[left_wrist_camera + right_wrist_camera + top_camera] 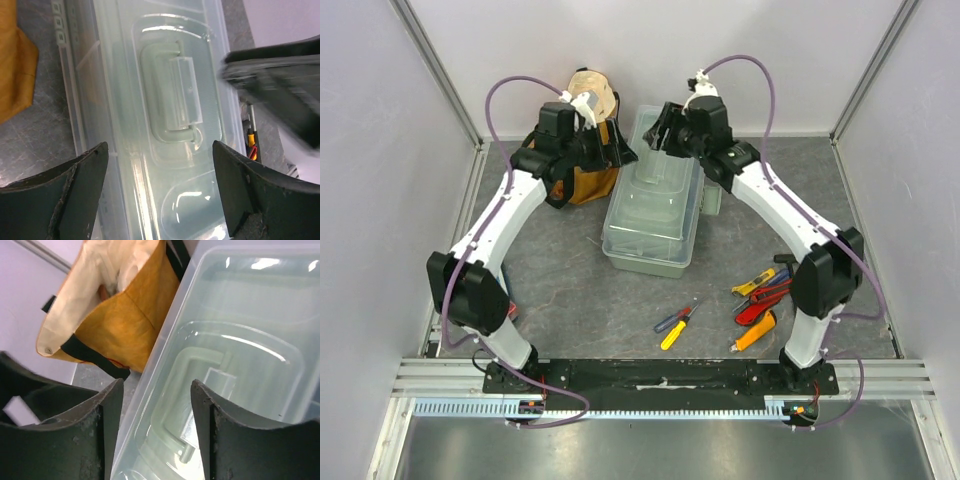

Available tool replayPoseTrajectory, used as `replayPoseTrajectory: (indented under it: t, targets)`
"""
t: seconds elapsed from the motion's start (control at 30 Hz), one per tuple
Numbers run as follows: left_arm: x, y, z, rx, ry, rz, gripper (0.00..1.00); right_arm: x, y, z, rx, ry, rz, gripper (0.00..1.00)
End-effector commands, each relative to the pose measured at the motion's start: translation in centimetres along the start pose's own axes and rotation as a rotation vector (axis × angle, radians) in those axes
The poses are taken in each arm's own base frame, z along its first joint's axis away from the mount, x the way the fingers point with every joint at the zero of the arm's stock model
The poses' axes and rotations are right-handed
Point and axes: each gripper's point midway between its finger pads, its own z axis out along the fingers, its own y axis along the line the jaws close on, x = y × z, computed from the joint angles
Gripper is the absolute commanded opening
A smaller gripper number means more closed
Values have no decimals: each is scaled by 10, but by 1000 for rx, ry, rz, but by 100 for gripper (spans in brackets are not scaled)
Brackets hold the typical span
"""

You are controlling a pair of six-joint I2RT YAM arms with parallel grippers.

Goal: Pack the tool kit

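The pale grey-green toolbox [655, 205] with a clear lid stands shut in the middle of the table. Its handle shows in the left wrist view [170, 95] and in the right wrist view [200, 390]. My left gripper [615, 150] is open, hovering over the box's far left side, its fingers [85, 185] spread above the lid. My right gripper [665, 130] is open over the box's far end, with nothing between its fingers [107, 425]. A yellow-handled screwdriver [675, 325] and a pile of red, yellow and orange hand tools [765, 300] lie on the table near the front.
A mustard-yellow bag [585, 175] sits at the back left, right beside the toolbox, and it also shows in the right wrist view [120, 315]. White walls close in the back and sides. A metal rail [660, 385] runs along the near edge.
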Motion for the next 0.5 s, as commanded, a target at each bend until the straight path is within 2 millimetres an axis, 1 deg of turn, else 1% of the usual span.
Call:
replayPoseTrajectory:
  t: [0.0,0.13,0.2,0.3,0.47]
  targets:
    - [-27,-6,-34,0,-110,33,89,29,2,16,65,89,30,60]
    - [-20,0,-42,-12,-112,40,88,46,4,25,79,131,47,56]
    - [-15,2,-40,-11,-103,41,88,53,2,29,94,146,55,56]
    - [-11,2,-40,-4,-96,42,88,62,-4,37,138,168,61,58]
    - [-8,5,-39,-8,-88,47,87,73,-2,46,138,203,101,60]
